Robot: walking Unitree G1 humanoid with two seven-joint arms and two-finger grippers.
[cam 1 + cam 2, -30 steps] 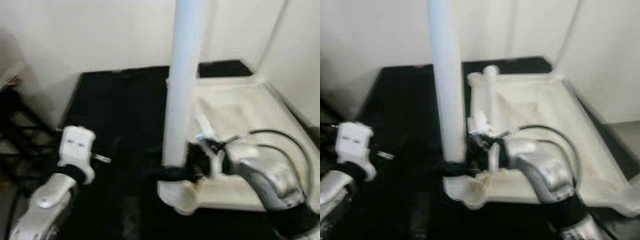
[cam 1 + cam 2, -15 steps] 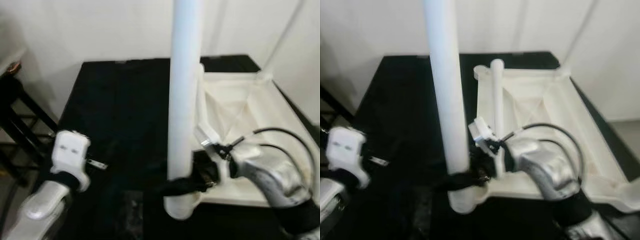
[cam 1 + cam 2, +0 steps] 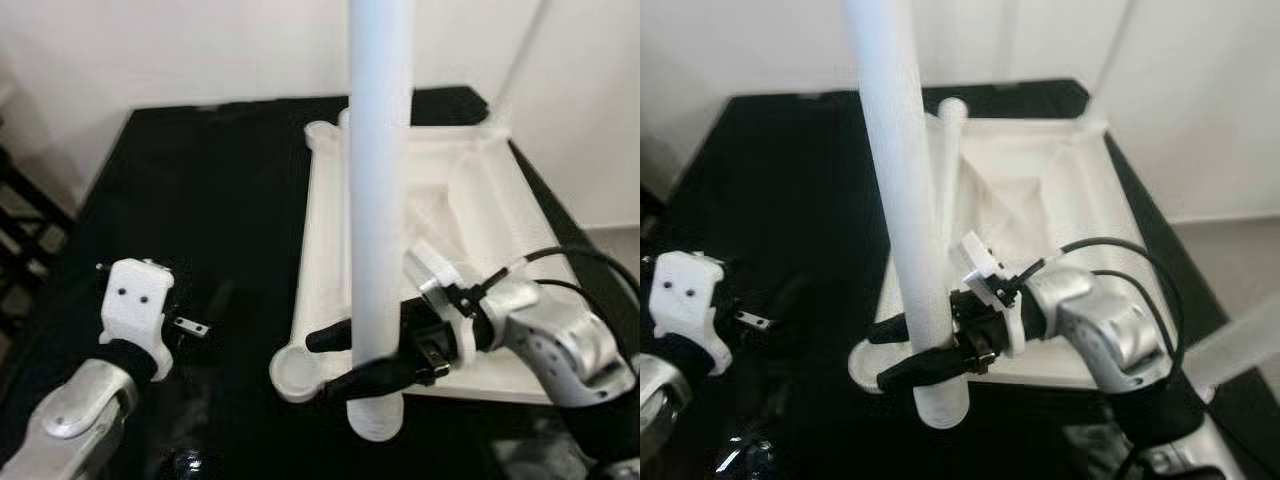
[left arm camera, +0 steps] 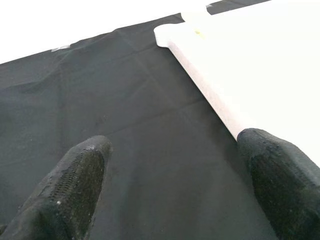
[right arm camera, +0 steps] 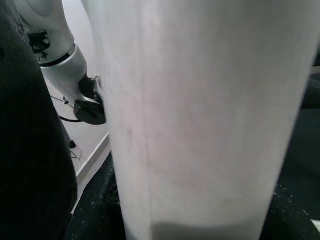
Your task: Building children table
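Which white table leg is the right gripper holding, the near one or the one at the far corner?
The near white tube leg, upright in the right gripper; the far white leg already stands on the upturned white tabletop.

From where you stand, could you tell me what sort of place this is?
Probably a room corner at home, set up for furniture assembly. A black cloth covers a table against plain white walls, and on it an upturned white tabletop, with the right tool holding a white leg upright.

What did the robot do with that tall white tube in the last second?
The right gripper kept its hold on the white tube and shifted its foot to the right past the tabletop's corner socket, still held above the table. The camera also moved. The left gripper stayed idle, jaws open.
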